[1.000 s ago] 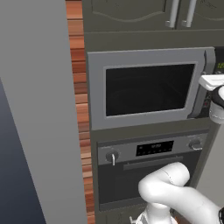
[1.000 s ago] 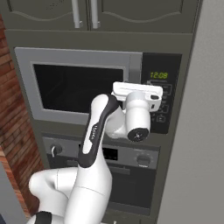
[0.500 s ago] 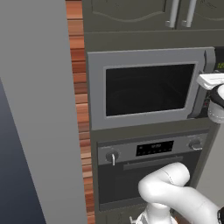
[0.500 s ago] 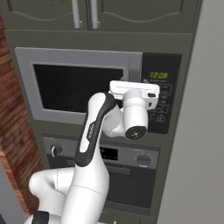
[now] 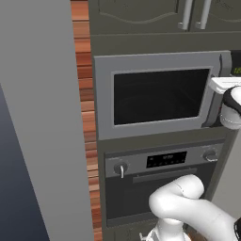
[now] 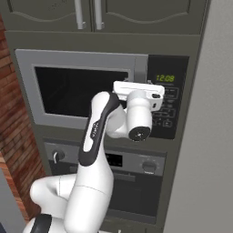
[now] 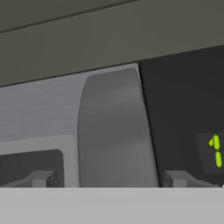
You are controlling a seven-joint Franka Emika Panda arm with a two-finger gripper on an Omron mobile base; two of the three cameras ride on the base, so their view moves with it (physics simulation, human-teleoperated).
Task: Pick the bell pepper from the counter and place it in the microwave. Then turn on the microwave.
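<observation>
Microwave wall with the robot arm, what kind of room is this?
Most likely a kitchen. A built-in microwave with green clock digits sits above a knobbed oven, with cupboards over both. A brick strip runs beside them.

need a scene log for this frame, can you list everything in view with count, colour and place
microwave: one, silver-grey with dark glass window, built into the dark wall unit, door shut
microwave door handle: one, grey, vertical, between window and keypad
keypad panel: one, black with green digits, right of the door
oven: one, dark with silver knobs, under the microwave
upper cabinets: two doors, dark grey-green, silver handles, above the microwave
brick strip: one, red-brown, left of the microwave
grey wall panel: one, left of the bricks
gripper: one, dark fingertips open, either side of the door handle
</observation>
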